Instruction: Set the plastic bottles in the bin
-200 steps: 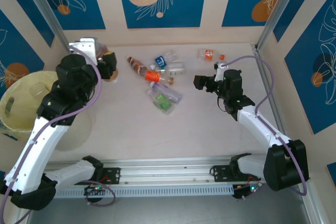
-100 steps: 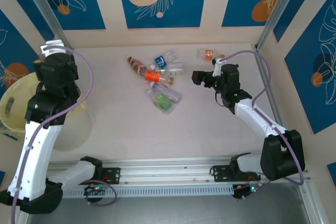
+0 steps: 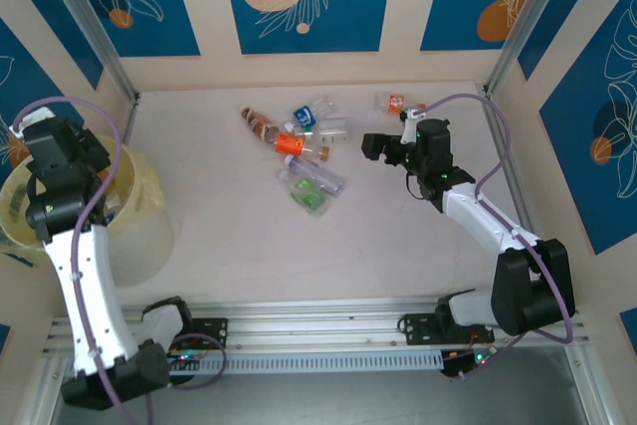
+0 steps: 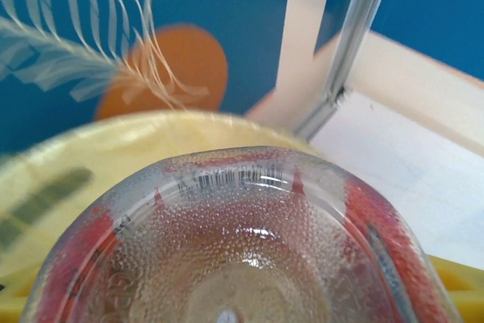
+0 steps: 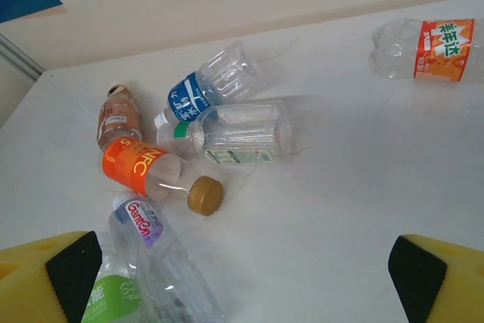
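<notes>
Risk: held bottle (image 4: 242,240) hangs over the bin (image 4: 91,149), seemingly near its rim rather than centre; dropped here it may clip the rim and bounce out. Left gripper (image 3: 92,158) looks clenched on it. Right gripper (image 5: 242,277) spread wide, holding nothing; loose bottles (image 5: 227,132) ahead of its jaws, well right of the bin

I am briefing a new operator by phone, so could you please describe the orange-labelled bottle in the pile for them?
On the pale table, find the pile of bottles toward the far wall. The orange-labelled bottle lies on its side at the pile's centre. Unlike the blue-labelled bottle and the green-capped bottle beside it, it has a bright orange wrap and a tan cap.
</notes>
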Controlling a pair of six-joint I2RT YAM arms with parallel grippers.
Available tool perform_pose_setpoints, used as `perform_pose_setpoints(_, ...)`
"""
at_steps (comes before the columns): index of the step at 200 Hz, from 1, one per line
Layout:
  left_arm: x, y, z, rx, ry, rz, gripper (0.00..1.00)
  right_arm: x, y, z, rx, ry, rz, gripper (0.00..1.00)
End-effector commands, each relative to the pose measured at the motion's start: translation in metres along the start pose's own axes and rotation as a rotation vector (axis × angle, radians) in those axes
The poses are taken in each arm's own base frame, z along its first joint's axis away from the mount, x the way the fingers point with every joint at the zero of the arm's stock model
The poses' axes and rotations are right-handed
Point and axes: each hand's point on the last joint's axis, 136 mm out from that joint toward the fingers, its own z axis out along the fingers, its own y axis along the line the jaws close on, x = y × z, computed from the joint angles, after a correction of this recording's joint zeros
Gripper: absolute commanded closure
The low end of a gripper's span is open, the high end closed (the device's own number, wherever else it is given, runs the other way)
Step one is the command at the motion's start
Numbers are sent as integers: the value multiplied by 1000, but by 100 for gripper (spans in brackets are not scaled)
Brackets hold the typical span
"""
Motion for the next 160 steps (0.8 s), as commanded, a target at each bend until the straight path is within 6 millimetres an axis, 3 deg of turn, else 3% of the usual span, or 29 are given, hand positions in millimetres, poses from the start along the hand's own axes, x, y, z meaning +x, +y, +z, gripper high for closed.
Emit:
perform_pose_setpoints(1,24,-20,15,172,126,-162,57,-7,4,-1,-3,-6,-8,0)
perform_pose_setpoints(24,47,-11,36,147,220,-225,57,-6,3,1,-2,-1,-15,1)
perform_pose_setpoints(64,95,5,67,56,338,-283,34,-6,5,6,-13,12,-14,0)
perform_pose_setpoints(79,103,10,71,26,355,-279,19,-6,7,8,-22,19,-16,0)
perform_pose_setpoints(94,95,10,68,30,344,-270,0,-7,9,8,-25,25,-19,0)
perform_pose_setpoints(128,53,-3,45,112,246,-282,0,-6,10,9,-26,29,-19,0)
perform_pose_setpoints(160,26,-17,19,210,170,-297,0,-4,12,9,-24,33,-22,0)
